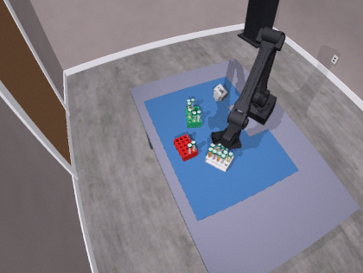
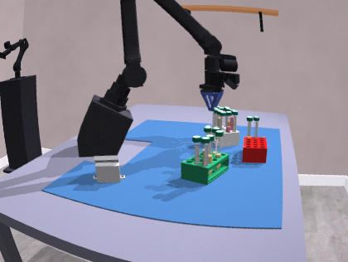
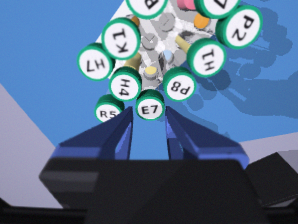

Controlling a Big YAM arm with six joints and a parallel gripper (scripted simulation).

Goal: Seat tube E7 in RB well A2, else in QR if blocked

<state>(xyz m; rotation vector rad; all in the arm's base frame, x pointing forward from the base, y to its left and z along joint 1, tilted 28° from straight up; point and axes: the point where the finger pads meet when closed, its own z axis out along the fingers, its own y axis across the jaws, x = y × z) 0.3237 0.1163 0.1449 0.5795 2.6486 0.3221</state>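
Tube E7, with a green-rimmed white cap, stands upright in the front row of the white rack RB, next to tube R5 and in front of H4 and P8. My gripper hangs straight above it with a blue finger on each side of the cap. A thin gap shows on each side, so the fingers are open and do not grip it. The gripper also shows above RB in the exterior view. I cannot tell how high E7 stands against its neighbours.
The green rack RA with several tubes stands nearer the arm's base. The red rack QR holds two tubes beside RB. The grey DONE button box sits by the arm's base.
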